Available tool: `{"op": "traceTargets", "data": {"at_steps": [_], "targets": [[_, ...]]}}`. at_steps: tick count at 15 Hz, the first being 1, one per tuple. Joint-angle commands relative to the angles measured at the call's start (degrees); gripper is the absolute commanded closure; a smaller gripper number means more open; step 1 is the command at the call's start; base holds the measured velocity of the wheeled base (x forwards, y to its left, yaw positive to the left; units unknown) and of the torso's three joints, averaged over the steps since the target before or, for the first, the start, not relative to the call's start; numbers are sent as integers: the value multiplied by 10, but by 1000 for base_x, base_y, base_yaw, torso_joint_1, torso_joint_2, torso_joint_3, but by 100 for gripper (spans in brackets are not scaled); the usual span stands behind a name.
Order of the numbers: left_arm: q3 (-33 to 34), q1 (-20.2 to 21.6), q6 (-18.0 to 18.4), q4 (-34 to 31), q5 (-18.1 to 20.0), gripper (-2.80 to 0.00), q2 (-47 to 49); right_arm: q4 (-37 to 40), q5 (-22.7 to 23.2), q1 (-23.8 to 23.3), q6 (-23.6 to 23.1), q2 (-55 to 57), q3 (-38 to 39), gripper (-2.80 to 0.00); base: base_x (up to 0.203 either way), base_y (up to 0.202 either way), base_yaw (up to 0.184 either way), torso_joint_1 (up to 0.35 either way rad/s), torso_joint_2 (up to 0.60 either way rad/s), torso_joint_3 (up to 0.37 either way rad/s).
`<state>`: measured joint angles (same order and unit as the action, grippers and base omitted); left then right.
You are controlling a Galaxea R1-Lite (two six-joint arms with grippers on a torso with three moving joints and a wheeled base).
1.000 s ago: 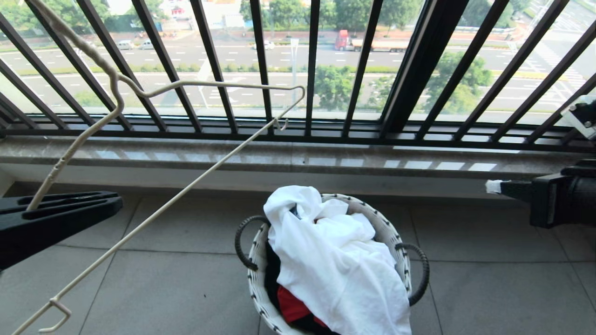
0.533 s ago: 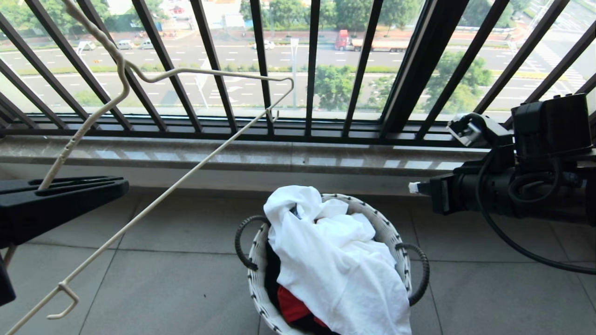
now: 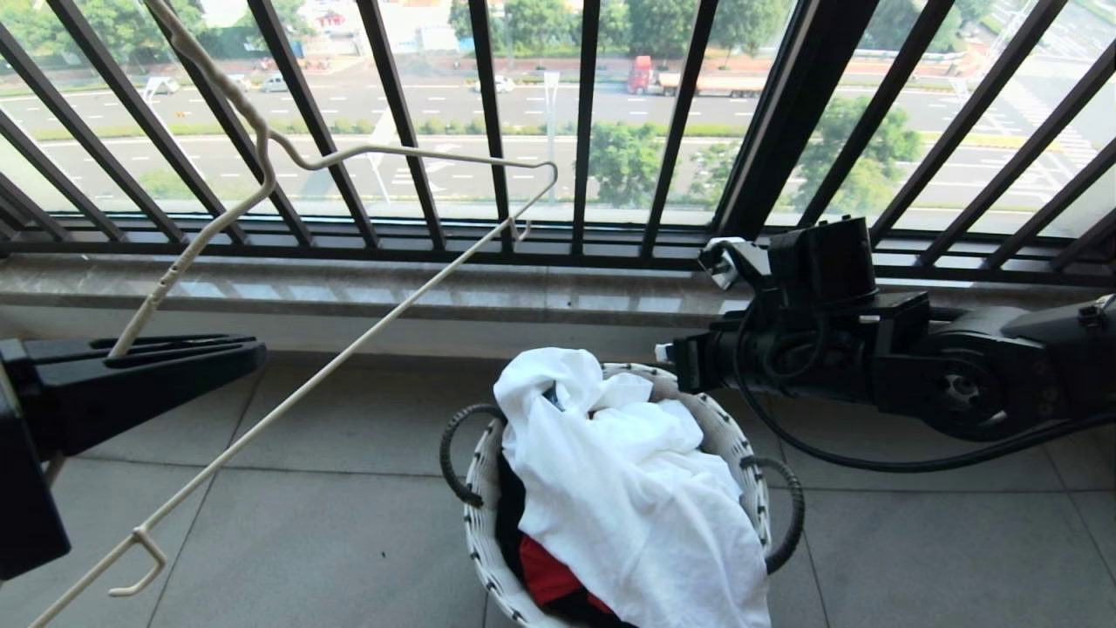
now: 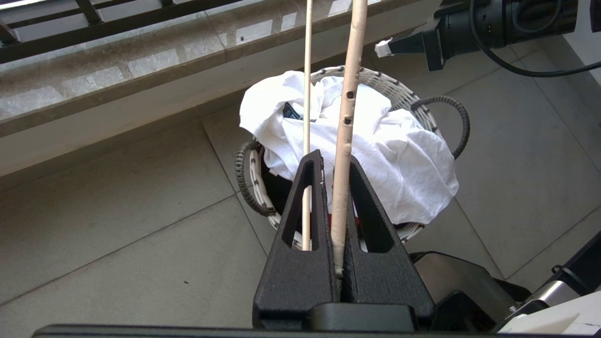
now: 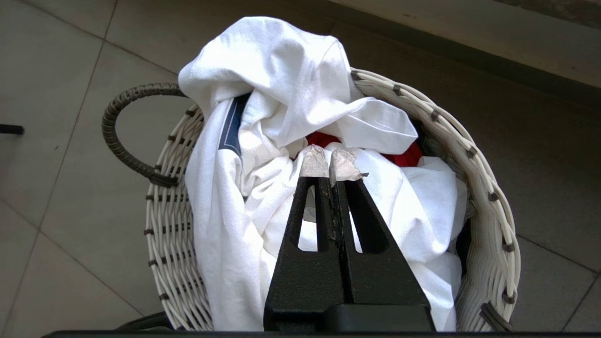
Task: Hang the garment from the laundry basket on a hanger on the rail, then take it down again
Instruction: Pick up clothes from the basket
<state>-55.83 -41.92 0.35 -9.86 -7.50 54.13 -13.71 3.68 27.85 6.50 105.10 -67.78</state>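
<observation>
Right tool [image 5: 330, 164], pressed together and empty, hangs above the T-shirt [image 3: 628, 488] heaped in the basket [image 3: 741, 445]; it should spread before descending. Left tool [image 4: 334, 188] pinches the hanger [image 3: 349, 331].

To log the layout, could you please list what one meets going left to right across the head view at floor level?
Black left gripper shut on the thin cream-white hanger → round white woven laundry basket holding the white T-shirt → black right gripper, shut and empty.
</observation>
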Motion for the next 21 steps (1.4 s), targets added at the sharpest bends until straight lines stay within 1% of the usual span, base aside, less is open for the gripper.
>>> {"op": "traceTargets", "data": {"at_steps": [1,4,6,9,10,11,12,15,17,18,21], "targets": [[0,0,1,0,-1,0,4,-3,1,26,1,47,-27,0,0,0,0,0,0,0],[0,0,0,1,-1,0,1,-25,4,45,0,85,-54,0,0,0,0,0,0,0],[-1,0,0,1,-1,0,0,-45,6,55,-8,125,-87,0,0,0,0,0,0,0],[-1,0,1,1,-1,0,-2,-48,6,73,-19,147,-109,0,0,0,0,0,0,0],[-1,0,1,1,-1,0,-2,-48,5,78,-23,152,-111,0,0,0,0,0,0,0],[-1,0,0,2,-1,0,-1,-48,4,86,-41,158,-113,0,0,0,0,0,0,0],[-1,0,1,2,-2,0,-1,-49,2,93,-58,168,-118,-280,0,0,0,0,0,0],[-2,0,1,2,-9,0,-4,-48,-2,103,-68,194,-162,-280,0,0,0,0,0,0],[-2,0,1,2,-12,0,-6,-47,-14,105,-91,217,-184,-280,0,0,0,0,0,0],[-2,0,1,2,-12,0,-5,-47,-31,106,-101,226,-188,-280,0,0,0,0,0,0],[-2,0,1,2,-12,0,-4,-46,-77,115,-104,228,-179,-280,0,0,0,0,0,0]]}}
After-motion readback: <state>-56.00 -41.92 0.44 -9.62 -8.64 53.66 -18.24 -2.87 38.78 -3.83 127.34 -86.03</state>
